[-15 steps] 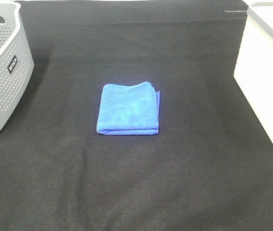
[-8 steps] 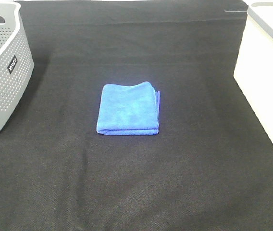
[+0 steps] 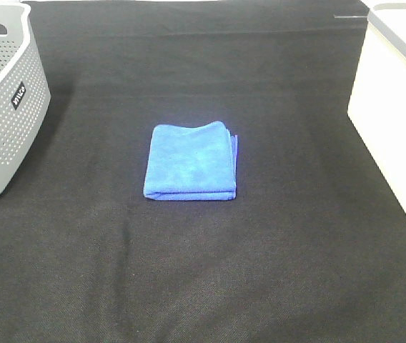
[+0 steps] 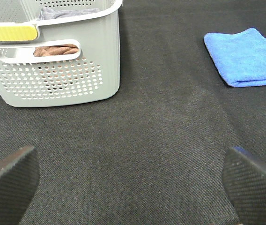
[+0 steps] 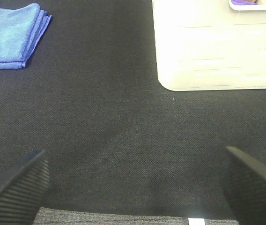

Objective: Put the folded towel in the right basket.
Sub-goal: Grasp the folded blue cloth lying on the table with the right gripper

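Folded towel (image 3: 190,161): blue, plush, squarish, layered edges facing white right basket (image 3: 396,121); flat on black tabletop (image 3: 189,271), well apart from basket. Left gripper (image 4: 128,183), right gripper (image 5: 133,183): jaws spread wide.

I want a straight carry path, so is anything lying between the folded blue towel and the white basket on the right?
Nothing visible does. In the exterior high view only bare black cloth lies between the blue towel and the white basket. The right wrist view shows the same open stretch.

Left hand (image 4: 129,154), right hand (image 5: 135,151): black ribbed fingers (image 4: 9,183).
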Action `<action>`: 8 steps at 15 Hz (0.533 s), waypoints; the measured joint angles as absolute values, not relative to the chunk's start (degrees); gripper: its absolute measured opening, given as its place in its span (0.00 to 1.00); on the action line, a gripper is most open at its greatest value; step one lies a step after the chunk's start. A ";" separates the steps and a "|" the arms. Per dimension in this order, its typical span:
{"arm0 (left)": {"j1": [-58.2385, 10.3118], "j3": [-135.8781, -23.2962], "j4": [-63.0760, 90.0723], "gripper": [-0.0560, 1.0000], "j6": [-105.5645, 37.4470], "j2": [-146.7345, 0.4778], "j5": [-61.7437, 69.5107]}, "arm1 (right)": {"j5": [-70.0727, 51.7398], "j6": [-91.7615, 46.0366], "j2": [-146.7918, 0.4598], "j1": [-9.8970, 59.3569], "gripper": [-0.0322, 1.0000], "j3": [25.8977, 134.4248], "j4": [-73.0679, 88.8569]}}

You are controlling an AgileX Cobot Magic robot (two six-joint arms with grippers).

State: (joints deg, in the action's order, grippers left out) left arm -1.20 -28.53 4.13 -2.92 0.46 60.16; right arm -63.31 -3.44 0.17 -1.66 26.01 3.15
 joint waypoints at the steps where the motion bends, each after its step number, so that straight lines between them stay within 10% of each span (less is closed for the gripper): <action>1: -1.20 -28.53 4.13 0.99 -2.92 0.46 60.16 | -63.31 -3.44 0.17 -1.66 0.95 26.01 3.15; 8: -1.20 -28.53 4.07 0.99 -2.92 0.46 60.16 | -62.74 -3.95 -0.17 -1.66 0.95 28.76 2.81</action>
